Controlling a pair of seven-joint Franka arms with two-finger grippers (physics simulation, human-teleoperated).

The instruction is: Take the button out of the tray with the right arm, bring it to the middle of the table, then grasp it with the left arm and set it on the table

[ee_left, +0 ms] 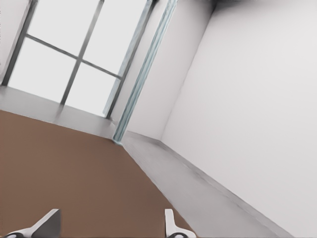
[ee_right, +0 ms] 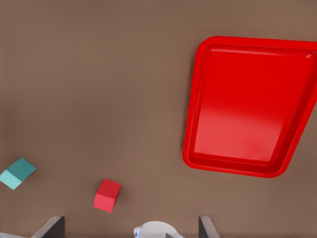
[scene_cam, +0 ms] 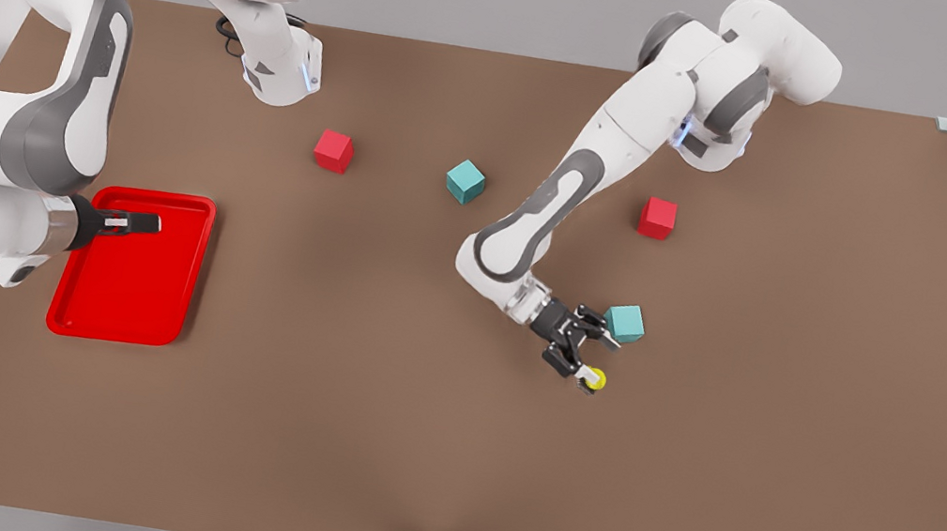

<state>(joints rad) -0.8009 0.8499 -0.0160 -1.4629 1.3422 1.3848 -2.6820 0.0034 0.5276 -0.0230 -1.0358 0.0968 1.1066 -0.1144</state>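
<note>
The button (scene_cam: 595,380), a yellow cap on a black base, sits on the brown table (scene_cam: 376,402) right of centre in the front view. My left gripper (scene_cam: 592,357) is tilted beside it. One fingertip is against the button and the fingers (ee_left: 171,225) are spread open, with nothing between them in the left wrist view. The red tray (scene_cam: 126,296) lies at the front view's left with nothing in it. My right gripper (scene_cam: 152,225) hovers over its far end, and its fingers (ee_right: 207,225) are open and hold nothing. The tray (ee_right: 247,99) is bare below it.
A teal cube (scene_cam: 624,323) stands close behind the left gripper. Farther back are a red cube (scene_cam: 658,218), a teal cube (scene_cam: 465,181) and a red cube (scene_cam: 333,151). The right wrist view shows a red cube (ee_right: 107,195) and a teal cube (ee_right: 17,173).
</note>
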